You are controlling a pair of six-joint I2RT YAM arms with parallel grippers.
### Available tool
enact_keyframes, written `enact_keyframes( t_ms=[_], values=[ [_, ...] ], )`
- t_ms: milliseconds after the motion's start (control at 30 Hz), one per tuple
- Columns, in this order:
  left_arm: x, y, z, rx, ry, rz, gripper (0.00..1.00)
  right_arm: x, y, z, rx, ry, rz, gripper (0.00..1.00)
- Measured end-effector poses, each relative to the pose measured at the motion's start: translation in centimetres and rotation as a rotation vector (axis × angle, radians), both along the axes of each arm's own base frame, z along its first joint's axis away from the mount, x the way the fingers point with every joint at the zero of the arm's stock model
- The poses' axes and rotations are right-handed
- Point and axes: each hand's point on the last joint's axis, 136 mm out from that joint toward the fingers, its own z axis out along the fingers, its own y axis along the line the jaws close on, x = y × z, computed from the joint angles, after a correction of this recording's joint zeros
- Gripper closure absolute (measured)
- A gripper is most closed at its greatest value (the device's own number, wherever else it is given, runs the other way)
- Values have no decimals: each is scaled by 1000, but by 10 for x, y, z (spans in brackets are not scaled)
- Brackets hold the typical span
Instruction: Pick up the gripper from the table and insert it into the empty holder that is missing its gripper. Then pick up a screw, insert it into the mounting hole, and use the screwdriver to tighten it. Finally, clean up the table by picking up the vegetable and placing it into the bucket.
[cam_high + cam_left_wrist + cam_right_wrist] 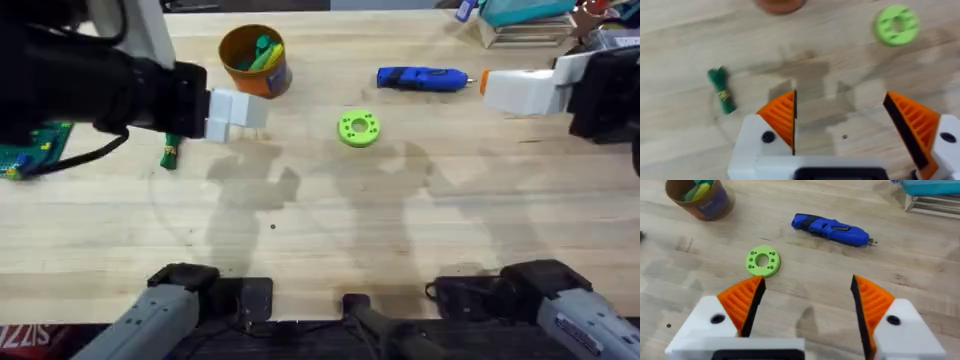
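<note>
The dark green vegetable (169, 152) (721, 90) lies on the wooden table, just left of my left gripper (248, 112) (840, 100). That gripper hovers open, with an orange ribbed pad on each finger and nothing between them. The orange-brown bucket (255, 58) (700, 197) stands behind it with green and yellow pieces inside. The blue screwdriver (422, 78) (832, 229) lies at the back right. My right gripper (492, 86) (807, 282) hangs open and empty just right of the screwdriver. The loose gripper and the empty holder are out of view.
A bright green ring-shaped disc (359, 128) (896, 24) (762, 261) lies mid-table. A tiny dark speck (272, 226) sits on the bare wood nearer the bases. A green object (30, 150) is at the left edge. Boxes (525, 22) crowd the back right corner.
</note>
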Motion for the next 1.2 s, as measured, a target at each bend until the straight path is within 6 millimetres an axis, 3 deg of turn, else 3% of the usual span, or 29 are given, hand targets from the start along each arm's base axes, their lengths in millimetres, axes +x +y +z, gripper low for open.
enact_keyframes(
  t_ms=[200, 533, 733, 1067, 1200],
  values=[
    [2, 37, -41, 200, 198, 95, 15, 0, 0, 0, 0, 0, 0, 8],
    [17, 88, -83, 255, 380, 238, 15, 0, -1, 0, -2, -1, -2, 8],
    [38, 105, -106, 220, 403, 284, 15, 0, -1, 0, -2, -1, -3, 7],
    [60, 142, -140, 187, 429, 399, 16, 0, 0, 0, -2, -1, -2, 8],
    [62, 147, -156, 184, 470, 401, 15, 0, -1, 0, -2, -1, -3, 8]
  ],
)
